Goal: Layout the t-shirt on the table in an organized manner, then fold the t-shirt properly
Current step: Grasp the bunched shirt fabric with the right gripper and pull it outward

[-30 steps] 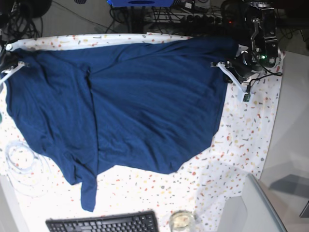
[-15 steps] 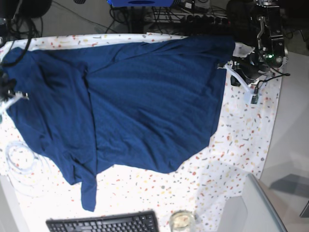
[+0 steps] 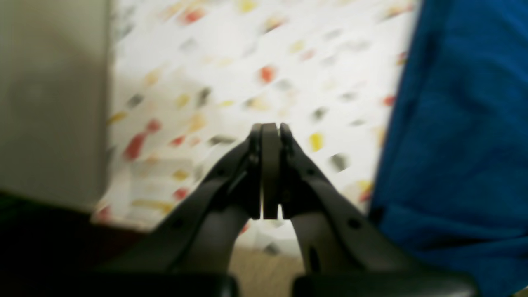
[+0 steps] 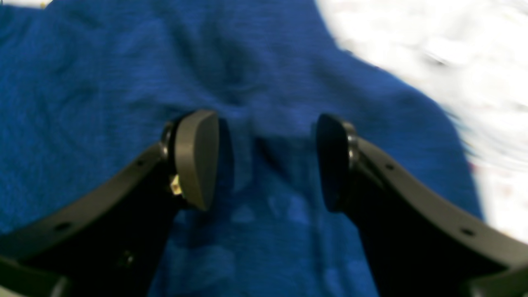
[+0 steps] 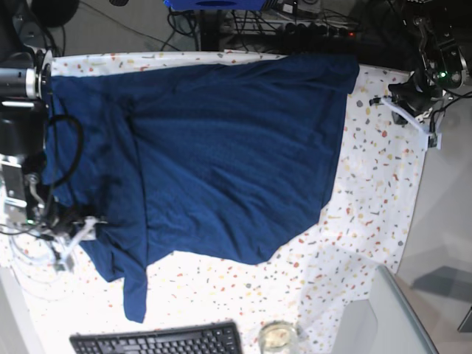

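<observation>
Both arms are empty: right gripper [image 4: 264, 161] now parted over the t-shirt [image 5: 221, 147], left gripper [image 3: 270, 165] clenched empty off its edge, shirt spread on the table [image 5: 369, 199], layout nearly done.

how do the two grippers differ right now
The left gripper is shut, pads pressed together on nothing; the right gripper stands open. The left hangs over bare speckled table beside the t-shirt; the right sits directly over the shirt's fabric. Neither holds cloth.
</observation>
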Controlling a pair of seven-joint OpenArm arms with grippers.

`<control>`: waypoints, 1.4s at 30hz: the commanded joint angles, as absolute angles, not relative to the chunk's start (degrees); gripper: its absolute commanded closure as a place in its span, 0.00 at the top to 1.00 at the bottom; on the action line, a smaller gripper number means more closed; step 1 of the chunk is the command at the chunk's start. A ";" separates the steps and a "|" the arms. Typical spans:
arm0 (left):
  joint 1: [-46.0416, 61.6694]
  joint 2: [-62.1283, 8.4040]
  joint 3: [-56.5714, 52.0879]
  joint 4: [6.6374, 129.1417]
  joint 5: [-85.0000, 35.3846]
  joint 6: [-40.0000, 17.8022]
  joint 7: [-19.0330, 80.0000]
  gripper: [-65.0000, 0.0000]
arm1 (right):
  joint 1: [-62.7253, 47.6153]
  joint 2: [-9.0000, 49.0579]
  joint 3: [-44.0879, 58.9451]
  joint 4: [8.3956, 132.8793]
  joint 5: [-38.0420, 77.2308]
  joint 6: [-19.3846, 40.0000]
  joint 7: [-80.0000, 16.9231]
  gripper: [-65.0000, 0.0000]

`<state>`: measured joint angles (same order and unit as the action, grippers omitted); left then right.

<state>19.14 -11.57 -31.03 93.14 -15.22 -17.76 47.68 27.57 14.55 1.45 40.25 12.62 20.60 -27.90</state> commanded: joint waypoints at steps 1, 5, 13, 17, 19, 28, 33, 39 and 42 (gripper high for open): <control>18.68 -12.26 -31.34 94.02 -15.87 -17.63 46.73 0.00 | 30.20 15.87 0.66 40.04 12.62 20.53 -25.89 0.55; 18.77 -12.26 -31.69 93.93 -15.78 -17.63 46.73 0.00 | 30.55 14.11 -1.19 39.34 12.53 20.53 -24.84 0.55; 18.59 -12.26 -31.43 93.93 -15.60 -17.63 46.73 0.00 | 30.46 11.91 -1.36 39.16 12.35 20.53 -25.10 0.54; 18.51 -12.26 -31.60 93.93 -15.52 -17.63 46.73 0.00 | 30.29 11.03 -1.36 39.25 12.35 20.70 -25.10 0.19; 18.51 -12.26 -31.60 93.93 -15.52 -17.63 46.73 0.00 | 30.29 10.95 -1.36 39.52 12.35 20.70 -25.19 0.00; 18.42 -12.26 -31.60 93.93 -15.43 -17.63 46.73 0.00 | 26.68 10.77 -1.19 47.52 12.44 20.97 -29.14 0.00; 18.15 -12.26 -31.60 93.93 -15.43 -17.63 46.73 0.00 | 20.18 10.59 -1.10 62.99 12.62 20.97 -35.12 0.00; 18.07 -12.26 -31.25 93.93 -15.43 -17.63 46.73 0.00 | 14.46 9.45 -1.19 74.15 12.62 20.97 -40.13 0.00; 18.07 -12.26 -31.25 93.93 -15.60 -17.63 46.73 0.00 | 13.76 8.13 -1.10 75.30 12.53 20.97 -40.40 0.00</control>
